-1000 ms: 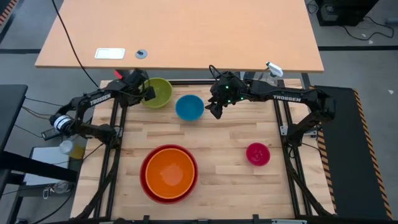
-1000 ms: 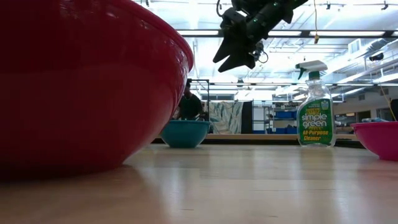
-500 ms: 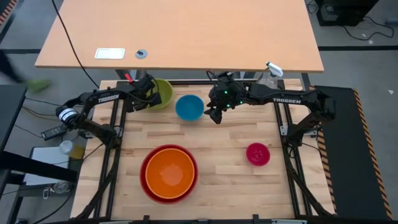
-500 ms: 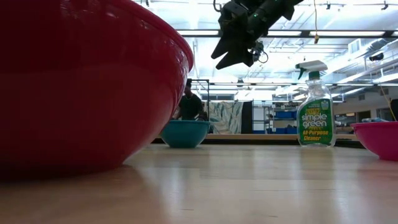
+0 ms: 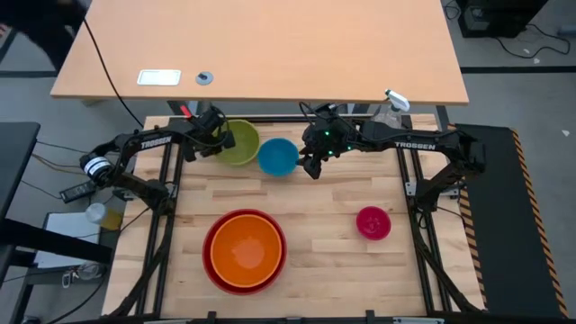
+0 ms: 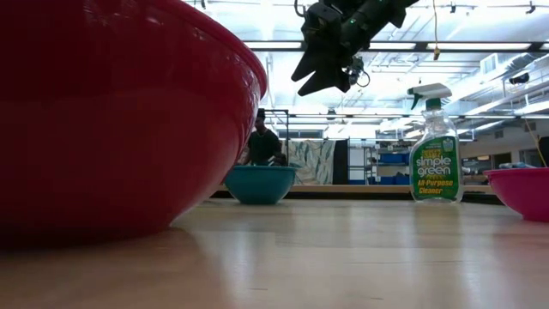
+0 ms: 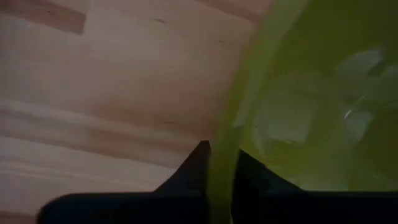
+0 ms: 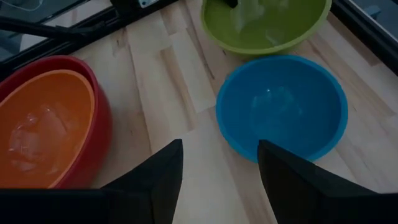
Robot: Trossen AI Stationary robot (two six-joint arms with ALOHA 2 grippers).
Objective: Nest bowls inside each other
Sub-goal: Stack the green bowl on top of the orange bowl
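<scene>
The lime green bowl [image 5: 241, 144] sits at the table's far left, with my left gripper [image 5: 220, 140] shut on its left rim. The blue bowl [image 5: 277, 156] stands right beside it, their rims close or touching [image 8: 273, 55]. My right gripper [image 5: 310, 167] hangs open above the table just right of the blue bowl, holding nothing; the low view shows it high up [image 6: 322, 81]. The orange bowl [image 5: 245, 247] rests nested in the red bowl [image 5: 212, 270] near the front. The small magenta bowl [image 5: 373, 222] stands alone at the right. My left gripper pinches the green bowl's rim [image 7: 222, 163] on the bowl's left side, one finger [image 7: 191, 177] outside the wall and the other finger [image 7: 252, 177] inside. The fingers come steeply from above. Whether the bowl's base stays on the table I cannot tell.
A spray bottle [image 5: 393, 102] stands at the far right edge of the table, behind my right arm. Bare wood lies in the table's middle between the blue bowl and the red bowl, and around the magenta bowl.
My left gripper has gone down and toward the table's right onto the green bowl's left rim and has shut on it. The green bowl has slid a little toward the blue bowl and now stands right next to it.
</scene>
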